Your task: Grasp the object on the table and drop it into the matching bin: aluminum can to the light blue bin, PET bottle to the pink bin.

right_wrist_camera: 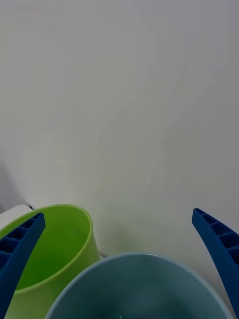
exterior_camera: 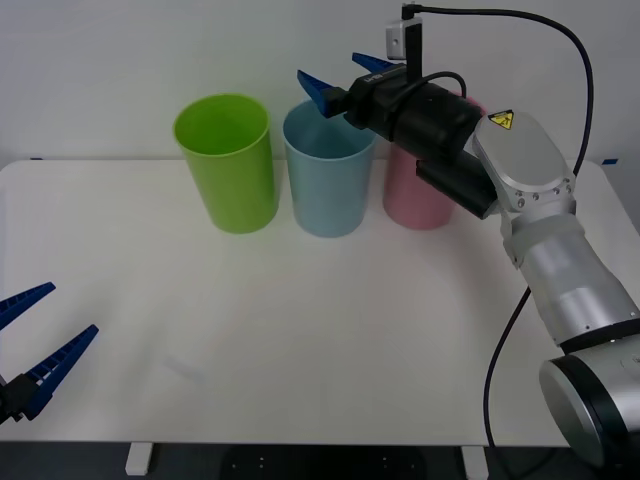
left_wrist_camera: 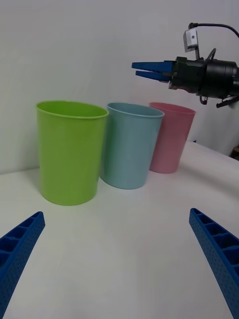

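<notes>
pink bin (exterior_camera: 415, 195) partly hidden behind the right arm, light blue bin's (right_wrist_camera: 134, 289) interior cut off by the right wrist view's edge

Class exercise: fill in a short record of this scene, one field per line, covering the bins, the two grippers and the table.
bins in row: lime green bin, light blue bin, pink bin
right gripper: open, above the light blue bin's mouth
left gripper: open, well above the near left part of the table
can: not visible on the tabletop
</notes>
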Robot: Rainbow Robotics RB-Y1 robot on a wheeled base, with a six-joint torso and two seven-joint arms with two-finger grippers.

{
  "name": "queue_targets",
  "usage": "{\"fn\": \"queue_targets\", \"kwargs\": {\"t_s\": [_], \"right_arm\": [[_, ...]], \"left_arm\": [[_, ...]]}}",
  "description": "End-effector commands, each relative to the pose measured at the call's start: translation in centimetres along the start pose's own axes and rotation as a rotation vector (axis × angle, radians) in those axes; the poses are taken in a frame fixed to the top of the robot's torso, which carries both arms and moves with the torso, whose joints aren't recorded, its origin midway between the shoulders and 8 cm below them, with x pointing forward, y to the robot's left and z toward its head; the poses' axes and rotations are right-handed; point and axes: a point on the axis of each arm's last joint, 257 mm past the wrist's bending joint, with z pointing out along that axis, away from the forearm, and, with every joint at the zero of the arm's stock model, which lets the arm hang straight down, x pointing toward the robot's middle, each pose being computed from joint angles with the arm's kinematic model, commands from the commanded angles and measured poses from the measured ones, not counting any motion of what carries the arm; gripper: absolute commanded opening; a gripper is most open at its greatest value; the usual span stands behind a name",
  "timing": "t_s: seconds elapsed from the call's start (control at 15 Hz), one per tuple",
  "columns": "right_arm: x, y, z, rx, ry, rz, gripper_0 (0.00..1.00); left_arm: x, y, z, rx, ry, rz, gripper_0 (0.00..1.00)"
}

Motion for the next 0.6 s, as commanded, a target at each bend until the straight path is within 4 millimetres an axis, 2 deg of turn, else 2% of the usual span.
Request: {"fn": "queue_targets", "kwargs": {"t_s": [0.07, 0.6], "right_arm": [[-0.3, -0.5, -2.1, 0.007, -0.018, -0.034, 1.00], [0.6, -4.3, -11.1, 0.079, -0.025, -0.098, 1.00]], "left_arm": [[0.0, 0.0, 0.0, 0.000, 0.000, 0.000, 1.00], [0.0, 0.0, 0.0, 0.000, 0.000, 0.000, 1.00]]}}
